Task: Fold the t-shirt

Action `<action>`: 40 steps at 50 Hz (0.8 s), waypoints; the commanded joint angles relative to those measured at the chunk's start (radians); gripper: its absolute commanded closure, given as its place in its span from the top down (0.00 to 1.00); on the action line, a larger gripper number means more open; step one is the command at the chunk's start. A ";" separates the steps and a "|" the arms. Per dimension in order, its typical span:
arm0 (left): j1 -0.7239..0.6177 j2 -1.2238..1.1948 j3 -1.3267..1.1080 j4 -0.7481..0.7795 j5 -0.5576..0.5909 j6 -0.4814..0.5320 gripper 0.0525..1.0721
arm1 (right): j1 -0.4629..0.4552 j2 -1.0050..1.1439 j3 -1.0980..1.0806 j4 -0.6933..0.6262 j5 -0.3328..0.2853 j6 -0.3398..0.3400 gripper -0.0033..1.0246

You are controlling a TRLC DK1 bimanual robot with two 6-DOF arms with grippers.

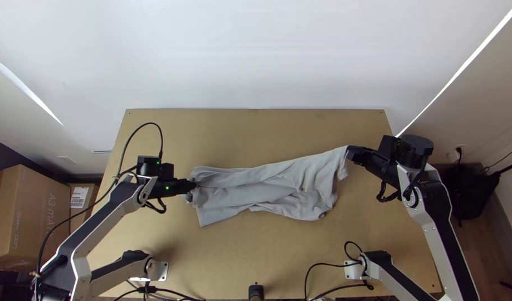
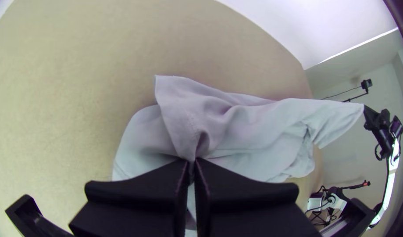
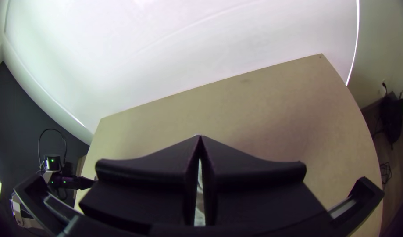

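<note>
T-shirt (image 1: 267, 192) lies bunched lengthwise mid-surface (image 1: 256, 245). Right tool (image 1: 350, 153) pinches one raised end. Left wrist view: left tool (image 2: 192, 163) clamps the opposite, gathered end. Right wrist view: fingertips meet. Probable step: straightening. Next: tension evenly, lower, release.

Pale printed characters (image 1: 50, 213) ran along 1 large cardboard box (image 1: 32, 203) at the left of the top view, with smaller print (image 1: 16, 228) on another of its faces; none could be read with certainty. On 1 smaller box (image 1: 93, 192) beside it was 1 white label (image 1: 79, 192) with a barcode (image 1: 77, 203) and lines too small to read.
</note>
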State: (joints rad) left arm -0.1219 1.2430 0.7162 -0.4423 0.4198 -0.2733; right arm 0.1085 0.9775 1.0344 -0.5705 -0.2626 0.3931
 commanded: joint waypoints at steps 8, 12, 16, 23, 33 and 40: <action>0.004 0.093 0.002 0.014 -0.010 0.028 0.43 | -0.020 -0.011 -0.027 0.027 -0.003 0.018 0.02; 0.005 0.090 0.015 0.011 -0.010 0.028 0.43 | -0.021 -0.011 -0.031 0.027 -0.003 0.016 0.03; 0.005 0.088 0.028 0.010 -0.009 0.028 0.43 | -0.023 -0.011 -0.037 0.032 -0.003 0.016 0.03; 0.005 0.058 0.038 -0.003 -0.010 0.026 0.43 | -0.023 -0.011 -0.039 0.038 -0.003 0.016 0.02; 0.011 0.013 0.071 -0.058 -0.009 0.049 0.43 | -0.023 -0.011 -0.045 0.038 -0.003 0.016 0.03; 0.011 0.010 0.083 -0.081 -0.006 0.066 0.43 | -0.023 -0.011 -0.043 0.041 -0.003 0.016 0.03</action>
State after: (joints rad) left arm -0.1165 1.2682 0.7738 -0.5064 0.4133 -0.2302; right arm 0.0902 0.9775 1.0119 -0.5537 -0.2626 0.3931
